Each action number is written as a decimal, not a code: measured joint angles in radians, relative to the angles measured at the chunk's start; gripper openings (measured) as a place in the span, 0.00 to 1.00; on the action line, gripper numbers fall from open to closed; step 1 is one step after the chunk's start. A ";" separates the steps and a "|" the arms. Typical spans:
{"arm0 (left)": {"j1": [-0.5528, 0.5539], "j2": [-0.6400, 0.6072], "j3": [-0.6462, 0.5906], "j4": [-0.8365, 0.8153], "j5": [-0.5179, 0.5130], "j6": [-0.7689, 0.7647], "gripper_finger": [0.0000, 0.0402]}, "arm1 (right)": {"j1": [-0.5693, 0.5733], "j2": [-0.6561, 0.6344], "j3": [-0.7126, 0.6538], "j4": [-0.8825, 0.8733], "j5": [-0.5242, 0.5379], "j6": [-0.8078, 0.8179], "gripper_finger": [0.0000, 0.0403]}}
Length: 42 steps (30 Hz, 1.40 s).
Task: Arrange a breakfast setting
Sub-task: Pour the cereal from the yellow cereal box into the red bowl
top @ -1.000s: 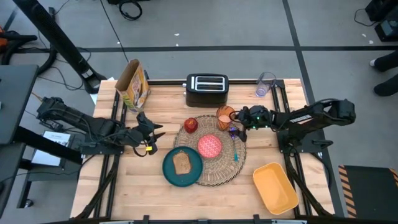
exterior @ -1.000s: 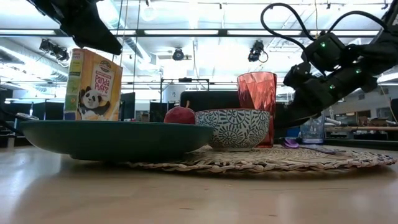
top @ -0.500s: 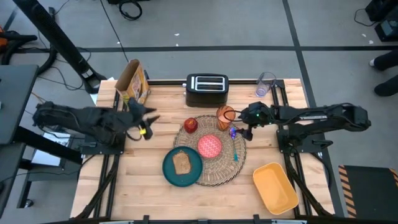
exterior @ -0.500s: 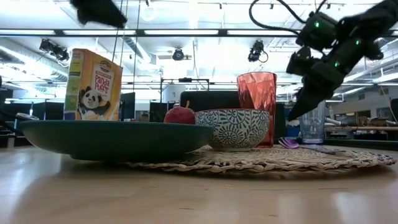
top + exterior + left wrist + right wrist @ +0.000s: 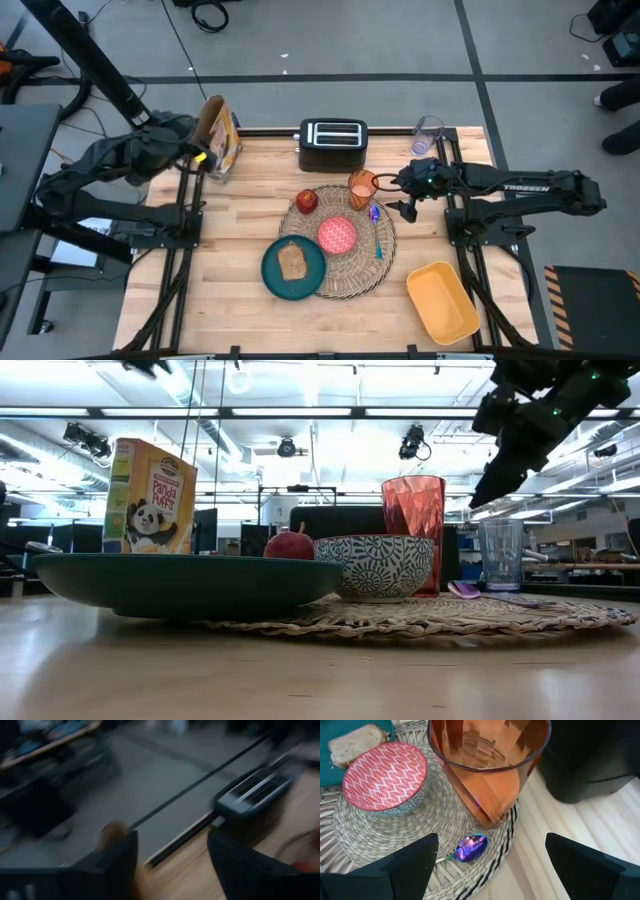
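Note:
The round woven placemat (image 5: 350, 268) lies mid-table. The teal plate (image 5: 275, 275) with the toast slice (image 5: 292, 262) overlaps the mat's near left edge. The red bowl (image 5: 337, 235) sits on the mat's middle, the red apple (image 5: 307, 201) at its far left, and the orange cup (image 5: 362, 187) stands upright at its far right. The blue spoon (image 5: 378, 235) lies along the mat's right side; it also shows in the right wrist view (image 5: 470, 847). My right gripper (image 5: 393, 195) is open and empty, raised just right of the cup. My left gripper (image 5: 205, 157) is open and empty, raised beside the cereal box.
A black toaster (image 5: 333, 143) stands at the far edge, a cereal box (image 5: 218, 135) at the far left, and a clear cup (image 5: 427, 135) at the far right. A yellow container (image 5: 442, 300) sits at the near right. Bare wood lies left of the plate.
My left gripper has gone up and toward the table's far left, from beside the placemat to the cereal box. My right gripper has risen from the spoon's end of the mat and stays right of the cup. The setting's things have not moved.

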<state>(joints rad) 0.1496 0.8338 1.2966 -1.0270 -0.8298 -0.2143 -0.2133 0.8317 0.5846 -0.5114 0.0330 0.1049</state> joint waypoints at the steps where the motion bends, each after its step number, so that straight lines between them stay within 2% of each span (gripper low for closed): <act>1: 0.021 -0.001 0.001 -0.057 -0.012 -0.021 0.65 | 0.002 -0.010 0.000 -0.003 0.000 0.000 0.94; 4: 0.089 -0.005 -0.020 -0.215 -0.064 -0.117 0.73 | 0.002 -0.029 0.000 -0.015 -0.007 0.000 0.94; 7: 0.164 -0.005 -0.052 -0.296 -0.069 -0.243 0.76 | 0.002 -0.043 0.000 -0.024 -0.015 0.000 0.94; 14: 0.326 -0.002 -0.133 -0.302 -0.043 -0.325 0.77 | 0.002 -0.057 0.000 -0.029 -0.038 0.015 0.94; 18: 0.384 -0.003 -0.174 -0.288 0.040 -0.339 0.77 | 0.002 -0.063 0.000 -0.049 -0.060 0.029 0.94; 24: 0.417 -0.006 -0.253 -0.195 0.091 -0.345 0.78 | 0.002 -0.069 0.000 -0.052 -0.060 0.033 0.94; 30: 0.428 -0.004 -0.260 -0.043 0.115 -0.234 0.78 | 0.002 -0.069 0.000 -0.052 -0.060 0.034 0.94; 35: 0.454 -0.005 -0.211 -0.035 0.112 -0.177 0.78 | 0.002 -0.069 0.000 -0.052 -0.061 0.053 0.94; 42: 0.414 -0.063 -0.186 -0.105 0.198 -0.223 0.78 | 0.002 -0.069 0.000 -0.056 -0.079 0.054 0.93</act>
<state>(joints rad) 0.5638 0.7708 1.1107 -1.1324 -0.6320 -0.4369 -0.2111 0.7631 0.5846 -0.5677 -0.0463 0.1585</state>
